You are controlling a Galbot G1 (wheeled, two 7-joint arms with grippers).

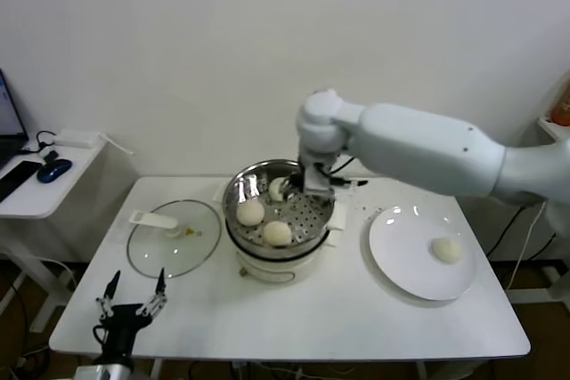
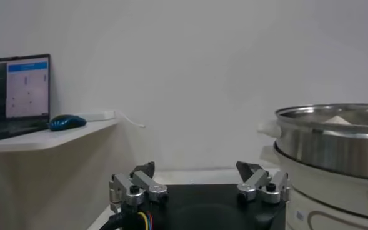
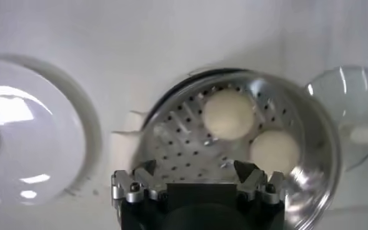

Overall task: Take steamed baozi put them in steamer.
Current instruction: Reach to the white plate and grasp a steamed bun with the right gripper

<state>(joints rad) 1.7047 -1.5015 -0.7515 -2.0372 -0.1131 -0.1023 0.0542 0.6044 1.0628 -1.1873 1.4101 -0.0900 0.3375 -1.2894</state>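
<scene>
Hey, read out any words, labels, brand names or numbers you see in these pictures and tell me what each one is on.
Nothing can be read.
Laptop screen on the side shelf: rows of small marks, too blurred to read.
White cooker base under the steamer: a faint mark near its edge, too small to read.
Glass lid, plate, baozi and both grippers, left and right: no text seen.

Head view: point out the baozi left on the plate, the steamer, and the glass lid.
baozi (image 1: 446, 250), head view, top of its dome.
steamer (image 1: 233, 193), head view, left steel rim.
glass lid (image 1: 169, 251), head view, bare glass pane.
</scene>
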